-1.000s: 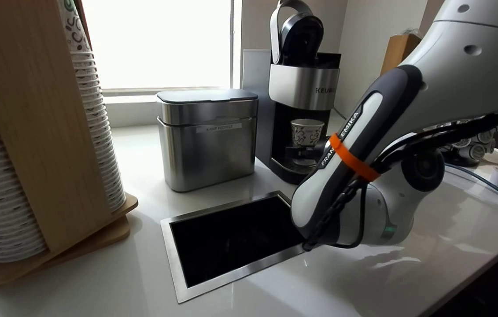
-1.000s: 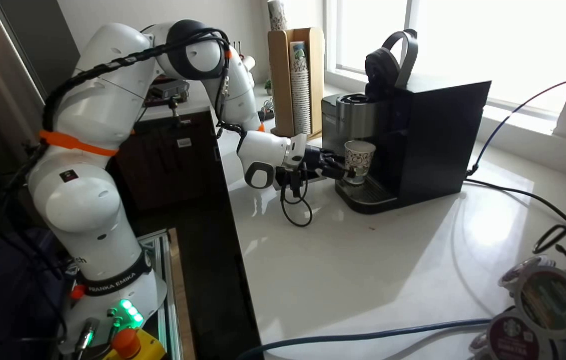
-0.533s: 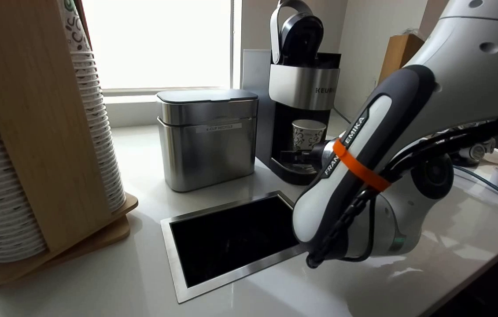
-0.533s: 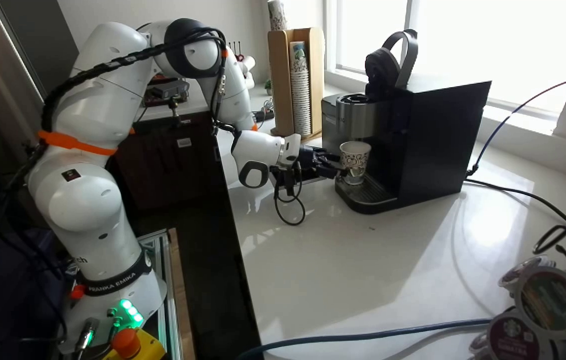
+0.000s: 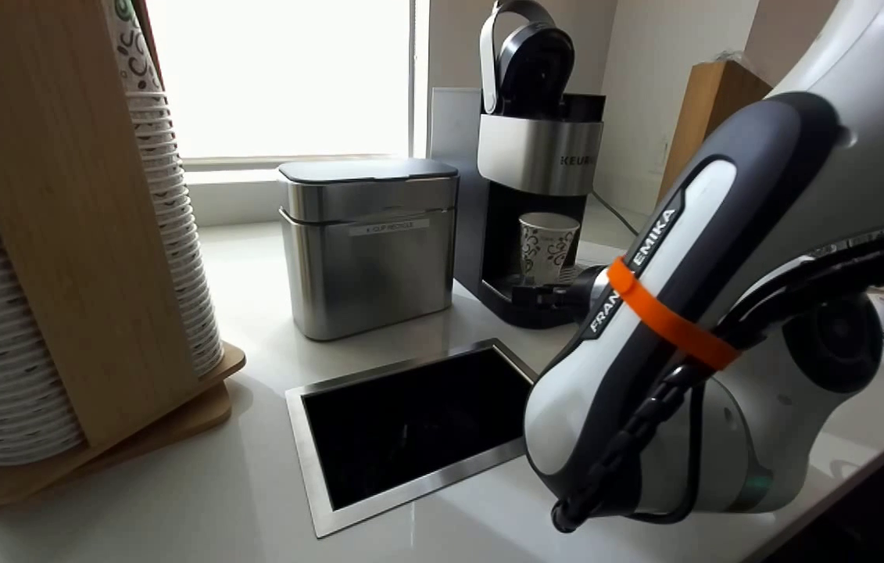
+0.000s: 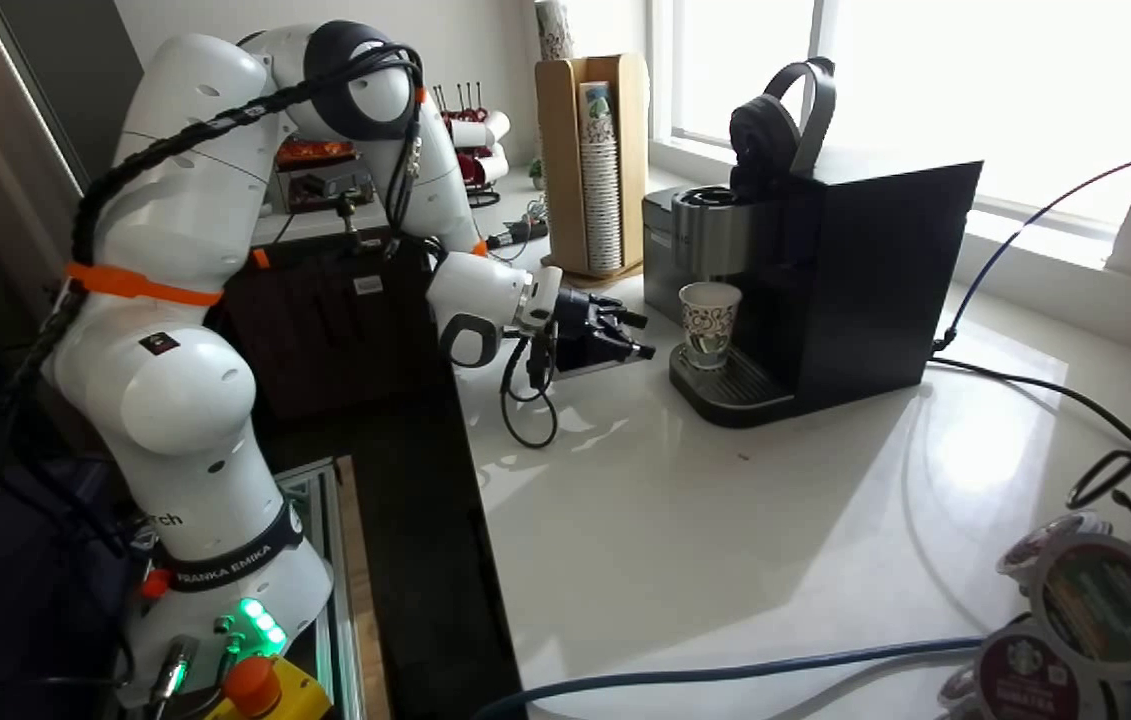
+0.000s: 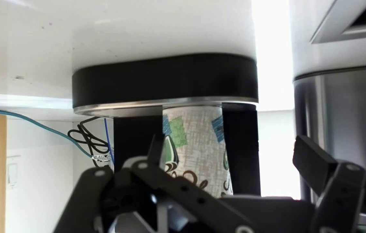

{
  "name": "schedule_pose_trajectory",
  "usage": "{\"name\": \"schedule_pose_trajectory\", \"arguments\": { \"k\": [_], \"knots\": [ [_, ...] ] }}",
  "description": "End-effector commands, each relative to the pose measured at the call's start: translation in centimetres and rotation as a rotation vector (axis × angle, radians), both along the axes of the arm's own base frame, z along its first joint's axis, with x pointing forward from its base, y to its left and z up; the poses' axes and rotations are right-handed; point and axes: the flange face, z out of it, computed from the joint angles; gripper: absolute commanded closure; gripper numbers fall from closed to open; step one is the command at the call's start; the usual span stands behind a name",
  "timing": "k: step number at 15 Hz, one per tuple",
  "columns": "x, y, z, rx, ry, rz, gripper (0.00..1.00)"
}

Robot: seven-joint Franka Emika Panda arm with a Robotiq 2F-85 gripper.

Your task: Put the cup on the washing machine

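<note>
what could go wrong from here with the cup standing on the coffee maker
The open jaws stand apart from the cup but point toward it, so a forward drift might topple it off the coffee maker. The cable loop hanging from the arm could snag if it swings.

I read KEUR, its ending unclear, on the coffee maker (image 5: 529,152); K-CUP RECYCLE on the label (image 5: 388,227) of the steel canister (image 5: 371,274); FRAN and EMIKA on my arm (image 5: 598,391) (an orange strap (image 5: 672,319) crosses between them); FRANKA EMIKA on its base band (image 6: 243,562). The word on a capsule lid (image 6: 1027,678) is too blurred for me.
</note>
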Motion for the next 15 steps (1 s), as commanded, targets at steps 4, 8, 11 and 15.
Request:
{"name": "schedule_pose_trajectory", "arguments": {
  "k": [4, 8, 11, 15],
  "knots": [
    [-3.4, -4.0, 3.2, 0.093, 0.261, 0.098, 0.00],
    [-4.1, -7.8, 5.8, 0.127, 0.403, 0.194, 0.00],
    [-4.3, -10.1, 7.1, 0.137, 0.505, 0.300, 0.00],
    [-3.6, -11.5, 7.0, 0.124, 0.535, 0.313, 0.00]
  ]
}}
